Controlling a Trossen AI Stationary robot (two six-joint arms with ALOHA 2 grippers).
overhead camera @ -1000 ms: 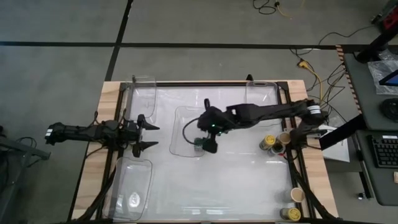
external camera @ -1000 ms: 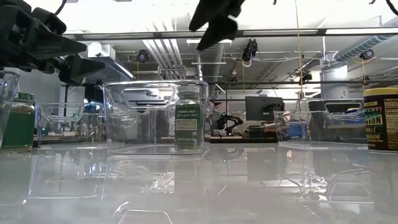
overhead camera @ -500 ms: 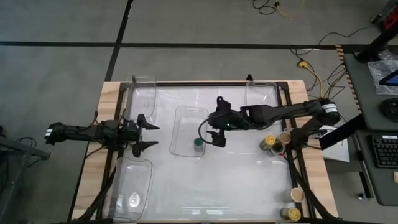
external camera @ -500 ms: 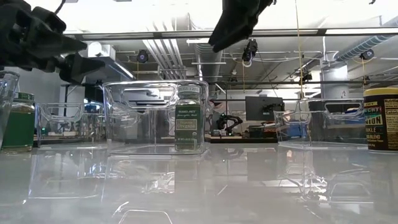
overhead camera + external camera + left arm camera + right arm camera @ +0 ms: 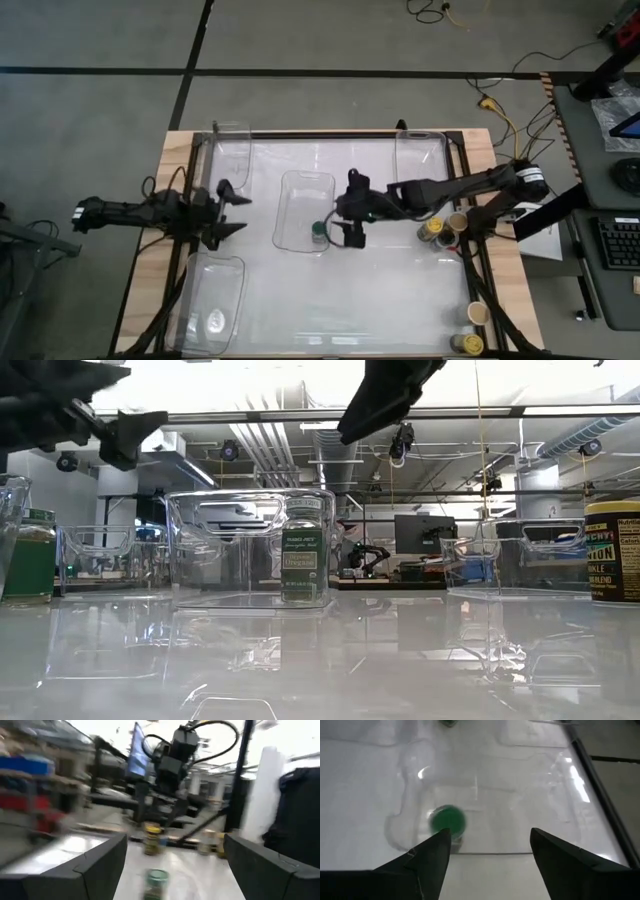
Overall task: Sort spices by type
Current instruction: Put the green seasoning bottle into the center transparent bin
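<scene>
High view over the table (image 5: 330, 300): I have the right gripper (image 5: 352, 234) hovering just beside the middle bin (image 5: 300, 182), jaws spread and empty, while a green-lidded spice jar (image 5: 318, 233) stands upright inside that bin near its front edge. My left gripper (image 5: 226, 208) is rising at the table's left side, jaws also spread. I count four clear bins; the front-left bin (image 5: 232, 262) seems to hold something small that I cannot identify. Besides the green one, I see about five more jars clustered along the right edge, three mid-table (image 5: 434, 230) and two at the front corner (image 5: 468, 343), though lid colours there are hard to separate. I judge these jars light, rigid and smooth-sided, likely slippery on glass; gripping across the body just below the lid looks safest.
</scene>
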